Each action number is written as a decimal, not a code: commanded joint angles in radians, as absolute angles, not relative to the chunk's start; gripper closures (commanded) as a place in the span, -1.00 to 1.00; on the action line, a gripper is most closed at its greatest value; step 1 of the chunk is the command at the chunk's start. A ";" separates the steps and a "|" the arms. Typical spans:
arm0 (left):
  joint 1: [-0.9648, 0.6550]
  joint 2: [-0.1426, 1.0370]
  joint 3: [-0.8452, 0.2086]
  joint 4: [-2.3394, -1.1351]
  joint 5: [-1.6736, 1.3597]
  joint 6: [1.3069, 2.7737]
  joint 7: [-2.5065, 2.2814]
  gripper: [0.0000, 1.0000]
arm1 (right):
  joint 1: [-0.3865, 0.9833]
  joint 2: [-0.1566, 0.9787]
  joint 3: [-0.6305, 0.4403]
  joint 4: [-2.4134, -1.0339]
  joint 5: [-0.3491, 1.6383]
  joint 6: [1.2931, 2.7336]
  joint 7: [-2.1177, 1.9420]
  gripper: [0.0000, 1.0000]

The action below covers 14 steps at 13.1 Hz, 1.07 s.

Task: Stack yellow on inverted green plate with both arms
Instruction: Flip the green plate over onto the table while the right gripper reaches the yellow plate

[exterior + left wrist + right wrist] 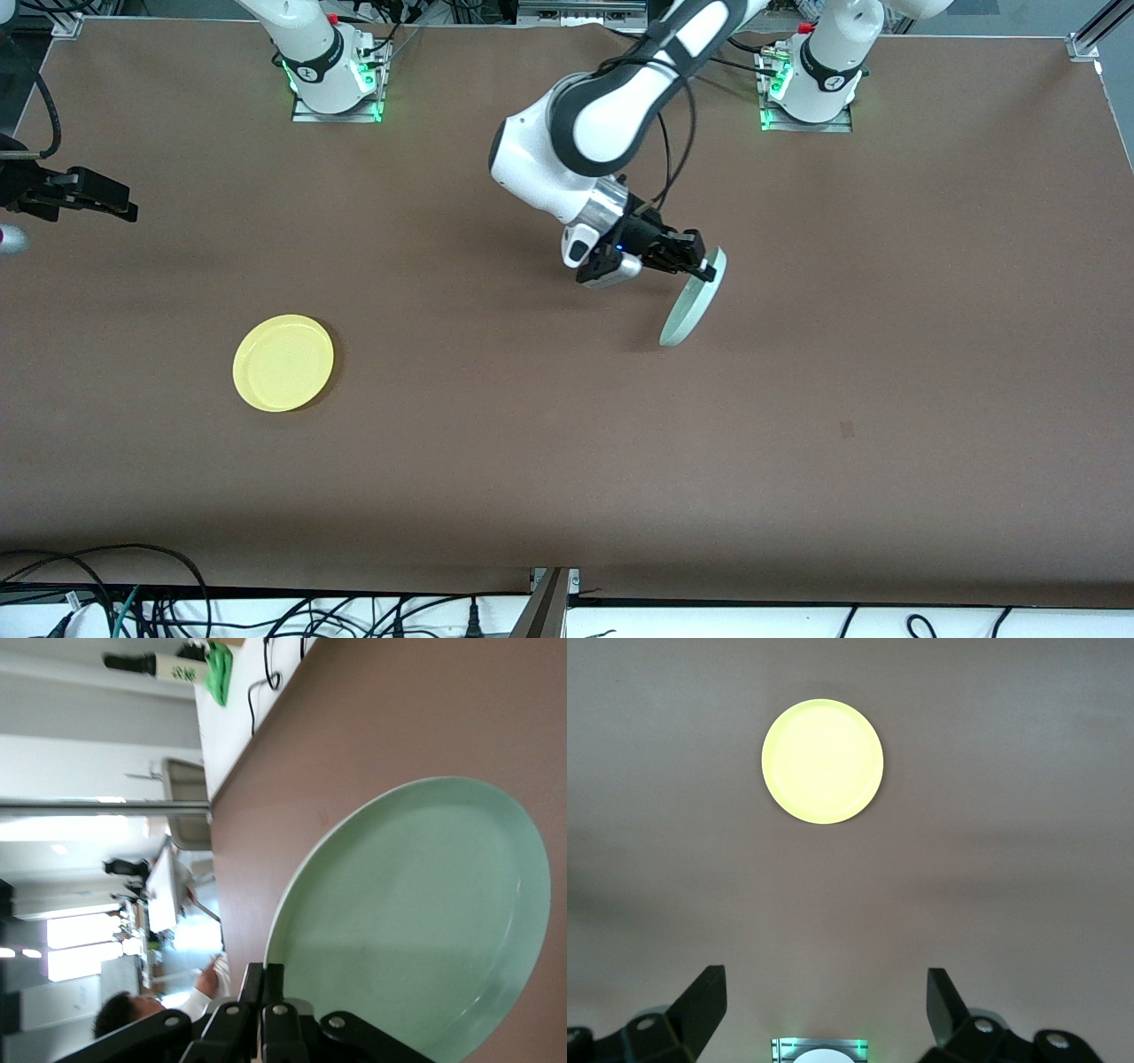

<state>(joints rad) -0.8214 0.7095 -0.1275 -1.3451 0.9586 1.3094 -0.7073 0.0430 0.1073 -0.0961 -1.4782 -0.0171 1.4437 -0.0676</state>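
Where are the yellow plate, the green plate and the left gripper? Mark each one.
yellow plate (pixel 283 362): front view, on its flat centre.
green plate (pixel 689 306): front view, on its tilted face, below the grip.
left gripper (pixel 698 259): front view, between its fingertips, shut on the green plate's rim.

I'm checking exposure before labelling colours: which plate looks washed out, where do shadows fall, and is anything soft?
Right wrist view: the yellow plate glows overexposed, rim detail lost.
Left wrist view: the green plate is evenly lit; bright windows in the room are blown out.
Front view: a soft shadow lies beneath the left gripper; the right gripper waits at the table's edge.
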 commanded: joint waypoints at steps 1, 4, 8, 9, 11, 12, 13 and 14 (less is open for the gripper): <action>-0.864 0.814 -0.110 -1.272 1.064 1.281 -0.722 1.00 | 0.037 0.112 -0.092 -1.479 -0.020 1.456 -0.080 -1.00; -0.868 0.906 -0.106 -1.189 1.107 1.295 -0.723 1.00 | 0.038 0.129 -0.091 -1.479 -0.025 1.456 -0.072 -1.00; -0.905 0.986 -0.104 -1.140 1.238 1.331 -0.726 1.00 | 0.009 0.185 -0.103 -1.480 -0.018 1.474 -0.078 -1.00; -0.913 0.994 -0.098 -1.138 1.238 1.331 -0.727 1.00 | -0.001 0.204 -0.103 -1.480 -0.018 1.482 -0.080 -1.00; -0.926 1.002 -0.094 -1.137 1.238 1.331 -0.739 1.00 | -0.014 0.286 -0.103 -1.485 -0.018 1.518 -0.080 -1.00; -0.934 1.005 -0.094 -1.135 1.238 1.333 -0.747 1.00 | -0.029 0.329 -0.103 -1.486 -0.015 1.555 -0.080 -1.00; -0.942 1.011 -0.094 -1.135 1.238 1.338 -0.762 1.00 | -0.041 0.362 -0.101 -1.488 -0.008 1.595 -0.093 -1.00; -0.954 1.018 -0.095 -1.135 1.238 1.341 -0.787 1.00 | -0.054 0.402 -0.101 -1.493 0.027 1.642 -0.118 -1.00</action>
